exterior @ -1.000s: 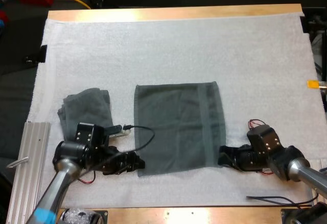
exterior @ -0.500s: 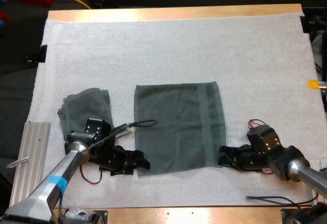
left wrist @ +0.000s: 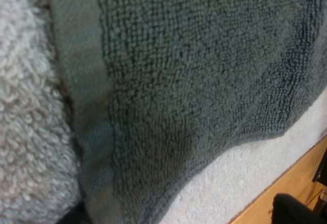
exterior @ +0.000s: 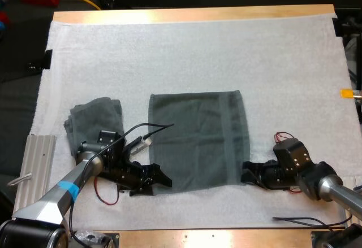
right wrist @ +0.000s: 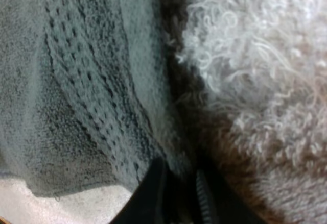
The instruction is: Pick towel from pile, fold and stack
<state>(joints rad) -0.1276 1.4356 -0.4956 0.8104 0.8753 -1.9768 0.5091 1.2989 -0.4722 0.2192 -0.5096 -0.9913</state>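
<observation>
A dark grey-green towel (exterior: 198,140) lies spread flat on the white mat (exterior: 192,56). A second towel (exterior: 93,119), crumpled, sits to its left. My left gripper (exterior: 159,178) is low at the flat towel's near left corner, its fingers apart. The left wrist view shows the towel (left wrist: 194,71) with its hem lying over the mat (left wrist: 25,132). My right gripper (exterior: 247,174) is at the near right corner. Its black fingers (right wrist: 153,196) press on the towel's hem (right wrist: 148,106) from both sides.
A ribbed metal rail (exterior: 33,169) lies off the mat's near left side. The table's wooden front edge (exterior: 215,238) runs just to the near side of both grippers, with a loose black wire (exterior: 300,221) at the near right. The far half of the mat is bare.
My left gripper has slid right, from beside the crumpled towel onto the flat towel's near left corner. The right arm and both towels have stayed still.
</observation>
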